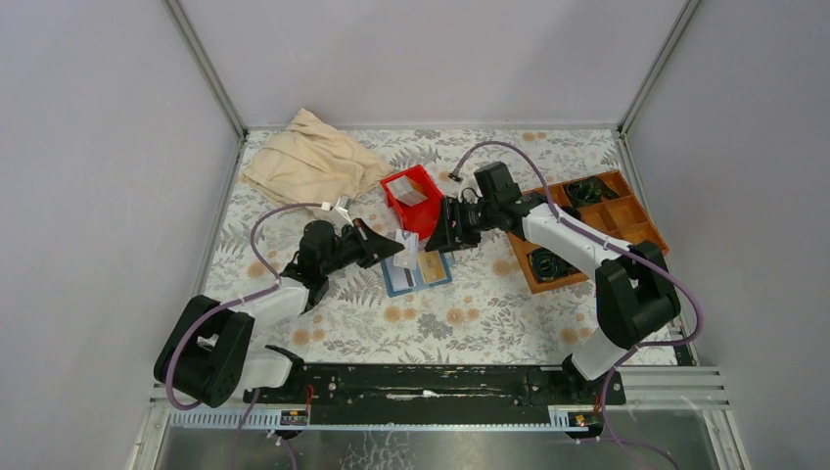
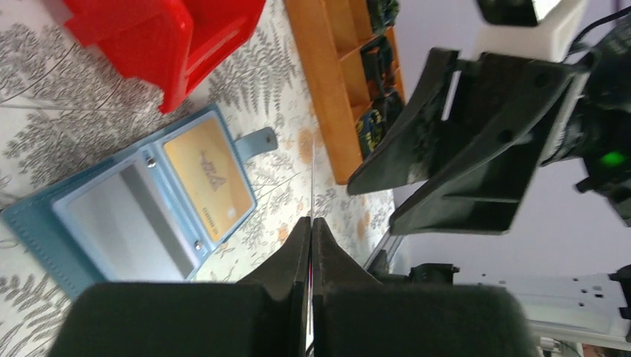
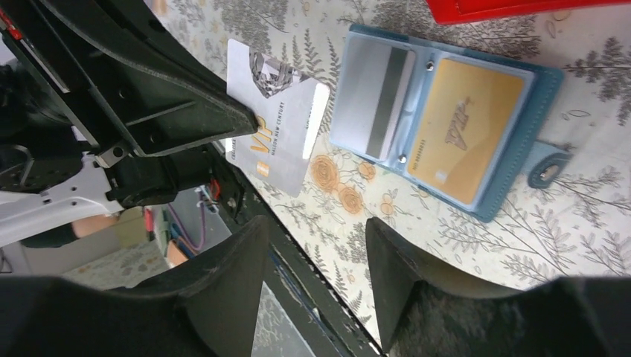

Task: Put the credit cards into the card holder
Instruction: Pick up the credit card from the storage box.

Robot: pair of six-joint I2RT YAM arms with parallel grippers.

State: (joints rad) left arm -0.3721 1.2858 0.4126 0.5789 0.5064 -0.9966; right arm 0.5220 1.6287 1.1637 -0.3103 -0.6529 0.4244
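Note:
The teal-blue card holder [image 1: 419, 272] lies open on the floral tablecloth, in front of the red bin. In the right wrist view the holder [image 3: 547, 82] has a gold card [image 3: 465, 130] in one slot and a card with a dark stripe [image 3: 376, 97] in the other. My left gripper [image 1: 391, 250] is shut on a silver card [image 3: 279, 141] and holds it above the back left part of the holder. That card is edge-on in the left wrist view [image 2: 311, 178], between the shut fingers [image 2: 311, 221]. My right gripper [image 1: 442, 238] is open and empty [image 3: 316, 230], hovering by the holder's far side.
A red plastic bin [image 1: 423, 213] behind the holder has a whitish card [image 1: 409, 193] in it. A brown wooden compartment tray [image 1: 626, 211] with dark items stands at the right. A beige cloth [image 1: 308, 162] lies at the back left.

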